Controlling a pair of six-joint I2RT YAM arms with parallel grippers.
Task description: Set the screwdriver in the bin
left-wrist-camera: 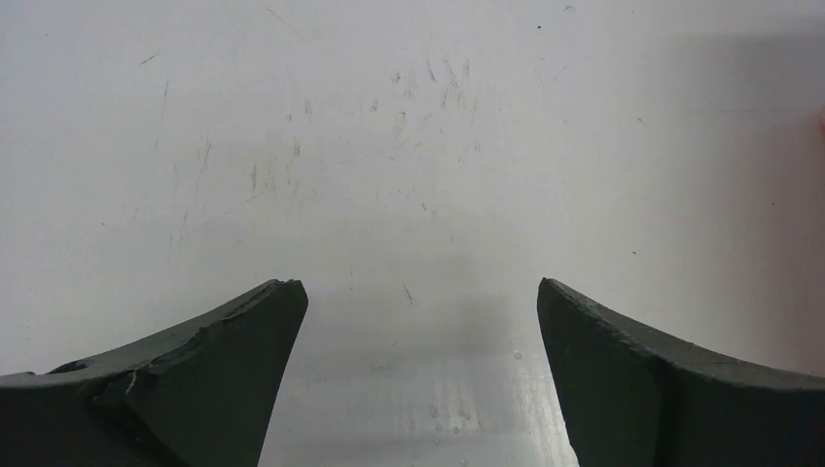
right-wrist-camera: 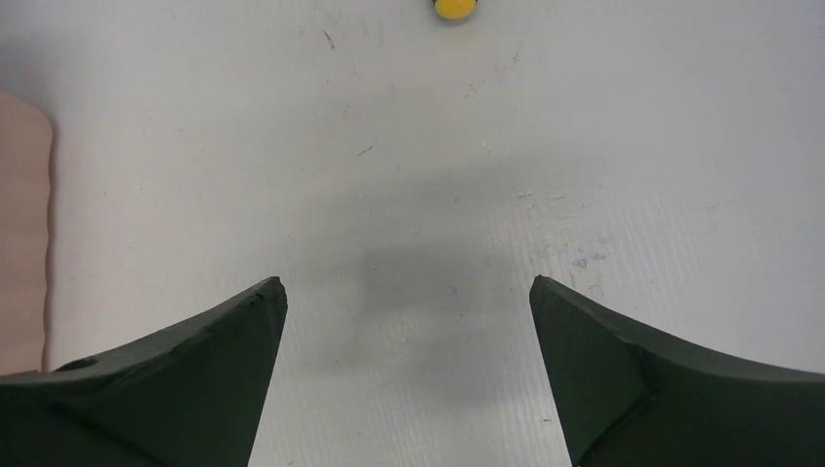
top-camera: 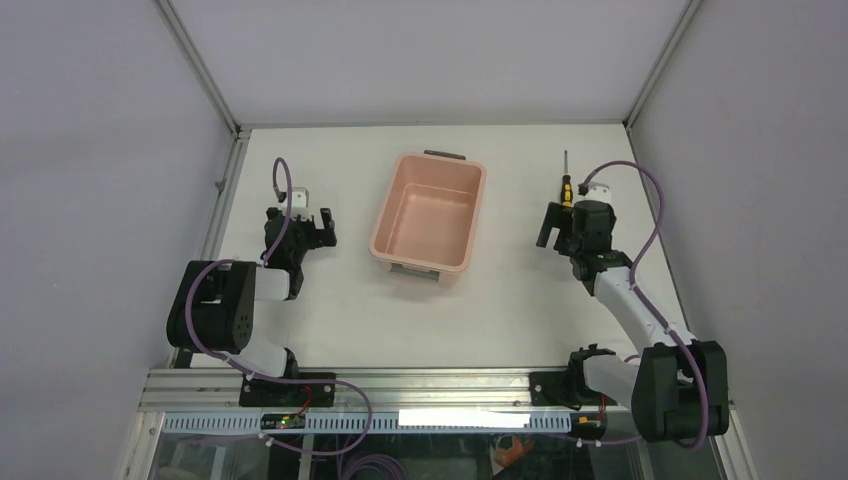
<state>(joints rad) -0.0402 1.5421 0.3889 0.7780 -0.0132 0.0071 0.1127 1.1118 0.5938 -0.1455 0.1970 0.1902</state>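
Top view: one screwdriver (top-camera: 566, 185) lies on the tabletop at 3 o'clock of the one bin (top-camera: 379, 222), just beyond the right pincer (top-camera: 568, 218). The left pincer (top-camera: 308, 222) sits at the bin's 9 o'clock.

Left wrist: its fingers are spread wide and hold nothing.

Right wrist: the fingers are fully spread and empty, with the yellow handle end at 12 o'clock. An off-centre pinch could roll the slim handle away.

Top view: near end of screwdriver (top-camera: 566, 186) handle lost against right tool (top-camera: 563, 222); contact cannot be told. Shaft tip too small to read.
Right wrist view: screwdriver (right-wrist-camera: 453, 8) shows only a yellow end, cut by top edge. Bin (right-wrist-camera: 21, 233) is a strip cut by left edge.
Wrist views: right tool (right-wrist-camera: 407, 292) and left tool (left-wrist-camera: 420, 292) jaws run off bottom edge.
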